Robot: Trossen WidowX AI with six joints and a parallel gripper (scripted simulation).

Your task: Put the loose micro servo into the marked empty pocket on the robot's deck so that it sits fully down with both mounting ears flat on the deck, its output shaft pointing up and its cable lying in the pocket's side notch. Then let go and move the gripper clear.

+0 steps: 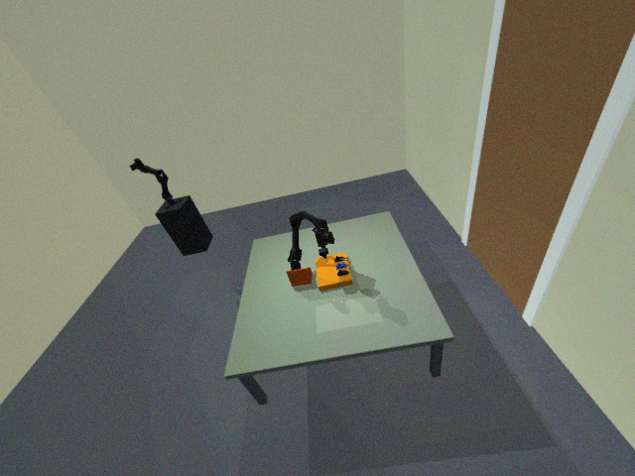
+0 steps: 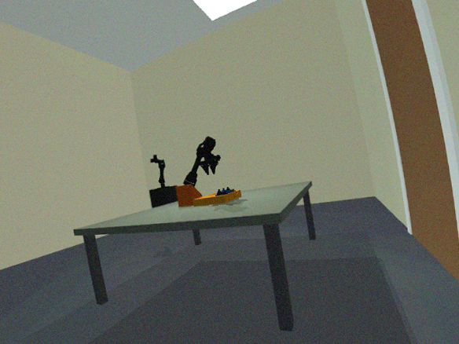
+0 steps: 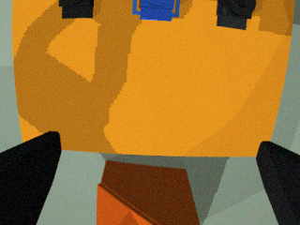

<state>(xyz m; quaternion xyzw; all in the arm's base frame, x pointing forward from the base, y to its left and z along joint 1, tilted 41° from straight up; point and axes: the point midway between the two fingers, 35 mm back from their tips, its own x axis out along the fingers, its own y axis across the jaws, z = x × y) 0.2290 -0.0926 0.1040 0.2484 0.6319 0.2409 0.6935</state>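
The blue micro servo (image 1: pixel 341 266) (image 2: pixel 224 191) (image 3: pixel 156 10) is on the orange deck (image 1: pixel 327 281) (image 2: pixel 207 200) (image 3: pixel 187 94), between two black servos. In the wrist view only its near end shows at the top edge, with a blue outline around it on the deck. Its shaft, its cable and the side notch are out of the wrist view, and the top and exterior views are too small to tell whether its ears lie flat. My gripper (image 1: pixel 323 256) (image 2: pixel 210 173) (image 3: pixel 163 147) is wide open and empty. It hangs well above the deck, off to the side of the servo, touching nothing.
One black servo (image 3: pixel 78 9) is left of the blue one and another (image 3: pixel 232 14) is right of it. A dark orange block (image 1: pixel 300 277) (image 2: pixel 187 195) (image 3: pixel 150 187) stands beside the deck, near my arm's base. A second arm stands on a black pedestal (image 1: pixel 185 225) beyond the table.
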